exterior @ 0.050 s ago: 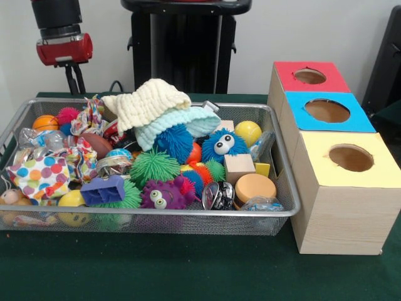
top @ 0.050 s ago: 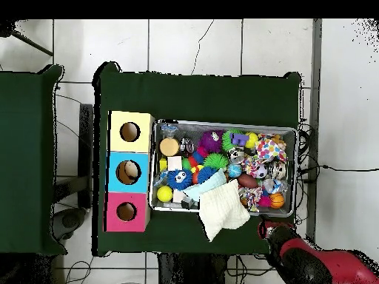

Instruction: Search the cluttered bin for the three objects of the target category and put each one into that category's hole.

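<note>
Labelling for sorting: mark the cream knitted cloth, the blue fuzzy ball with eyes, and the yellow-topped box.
cream knitted cloth (exterior @ 0.050 s ago: 147, 103), front view, middle of its folds.
blue fuzzy ball with eyes (exterior @ 0.050 s ago: 223, 145), front view, its eyes.
yellow-topped box (exterior @ 0.050 s ago: 326, 164), front view, bare top.

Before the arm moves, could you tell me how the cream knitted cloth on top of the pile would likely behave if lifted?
The cream knitted cloth drapes over the toys, so it is probably floppy and would sag. It looks light, and may drag on neighbours.

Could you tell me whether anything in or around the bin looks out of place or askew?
Yes: the cream knitted cloth sits heaped atop the clutter, and in the overhead view it drapes over the wire bin's rim onto the table. The three hole boxes stand neatly in a row; nothing appears spilled or damaged.
</note>
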Robot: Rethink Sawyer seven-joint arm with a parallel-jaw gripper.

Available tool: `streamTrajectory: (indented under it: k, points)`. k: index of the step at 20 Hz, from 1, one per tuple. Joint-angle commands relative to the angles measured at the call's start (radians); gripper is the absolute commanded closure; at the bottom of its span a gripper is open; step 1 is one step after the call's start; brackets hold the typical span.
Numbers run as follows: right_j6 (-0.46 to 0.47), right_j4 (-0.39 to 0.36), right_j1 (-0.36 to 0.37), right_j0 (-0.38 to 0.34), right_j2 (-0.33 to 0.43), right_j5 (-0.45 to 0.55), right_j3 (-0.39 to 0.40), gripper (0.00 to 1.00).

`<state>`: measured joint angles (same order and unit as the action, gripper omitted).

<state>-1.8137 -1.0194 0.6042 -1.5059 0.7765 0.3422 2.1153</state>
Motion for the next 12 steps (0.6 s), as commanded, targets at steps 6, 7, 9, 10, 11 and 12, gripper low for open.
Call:
streamTrajectory:
  k: [6,7,9,10,11,12]
  points:
    - [0.004,-0.036,0.024,0.052,-0.056,-0.024,-0.118,0.00]
    - [0.005,-0.033,0.024,0.053,-0.058,-0.018,-0.119,0.00]
    - [0.008,-0.026,0.024,0.054,-0.061,-0.007,-0.121,0.00]
    - [0.007,-0.027,0.025,0.057,-0.064,-0.006,-0.122,0.00]
    - [0.005,-0.023,0.025,0.059,-0.066,-0.004,-0.124,0.00]
    - [0.004,-0.020,0.026,0.062,-0.068,-0.002,-0.126,0.00]
